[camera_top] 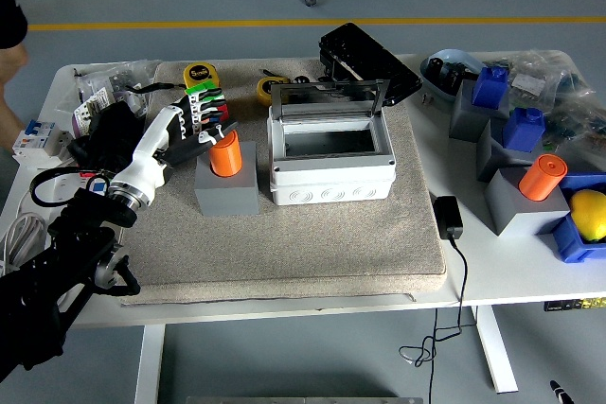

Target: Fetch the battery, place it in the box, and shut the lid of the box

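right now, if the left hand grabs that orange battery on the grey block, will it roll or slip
The battery stands upright on the grey block, so lifted straight up it probably won't roll. Its round, smooth-looking side may slip between the left hand's fingers. Laid sideways, it would likely roll.

A white surface (511, 276) fills mid-frame; a beige mat (312, 248) covers its centre, a black adapter (447, 218) lies lower right.
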